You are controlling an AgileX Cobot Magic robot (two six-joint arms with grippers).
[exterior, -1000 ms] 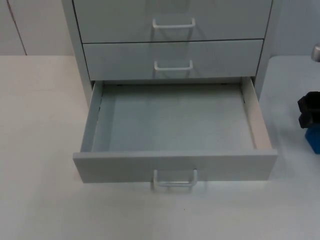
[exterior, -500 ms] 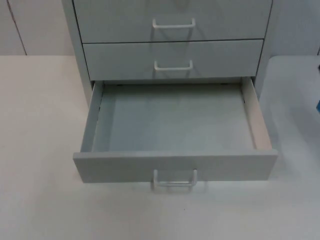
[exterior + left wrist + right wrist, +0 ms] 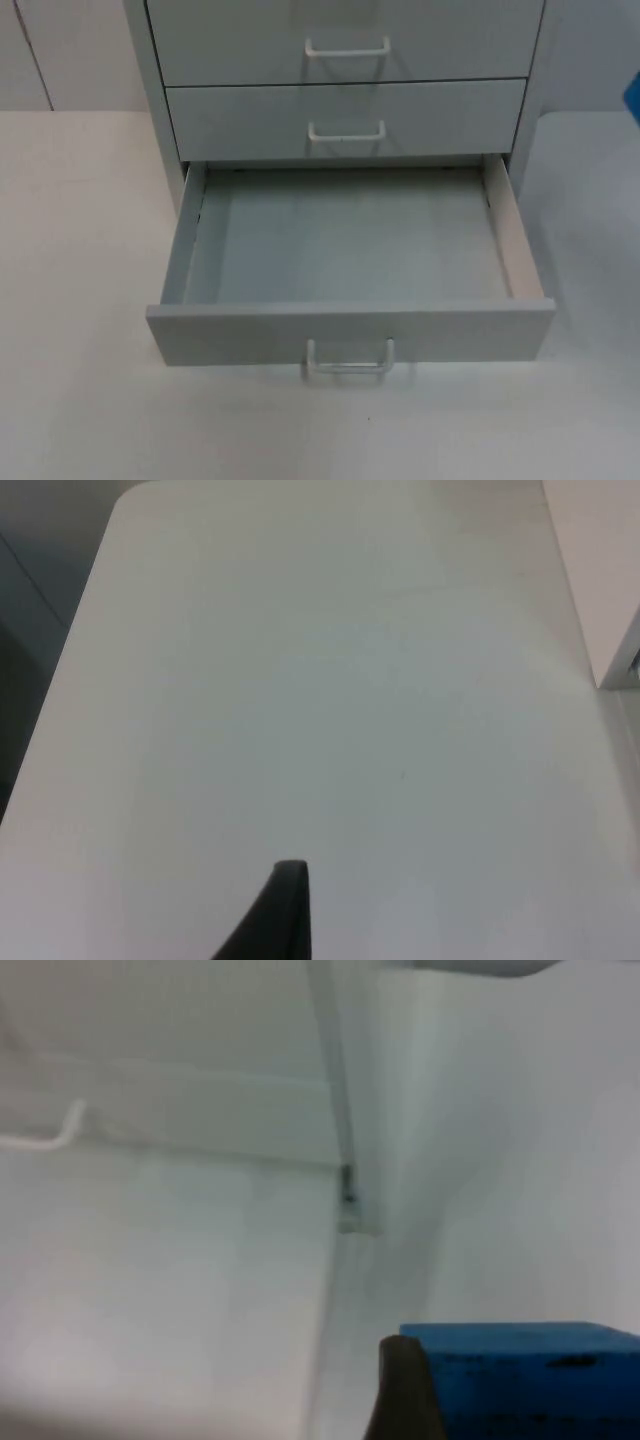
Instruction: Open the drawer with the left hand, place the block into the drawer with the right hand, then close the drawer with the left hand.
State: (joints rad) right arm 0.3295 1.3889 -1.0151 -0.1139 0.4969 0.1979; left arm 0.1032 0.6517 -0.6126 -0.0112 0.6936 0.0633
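The bottom drawer [image 3: 350,330] of the grey cabinet [image 3: 345,115] is pulled out, and its floor is bare. Its white handle [image 3: 349,358] faces the table's front. The blue block [image 3: 520,1375] sits against a black fingertip [image 3: 403,1392] of my right gripper [image 3: 500,1410], which is shut on it, off the cabinet's right side. A sliver of the blue block [image 3: 634,100] shows at the right edge of the top view. My left gripper [image 3: 285,905] waits over bare table to the left of the cabinet.
Two shut drawers with white handles [image 3: 347,131] sit above the open one. The cabinet's corner [image 3: 615,630] stands near the left gripper. White table [image 3: 80,250] lies on both sides of the cabinet and in front of it.
The blue block has travelled up the right edge of the top view toward the far side. The black right gripper seen there a second ago has left that view. The drawer has not moved.
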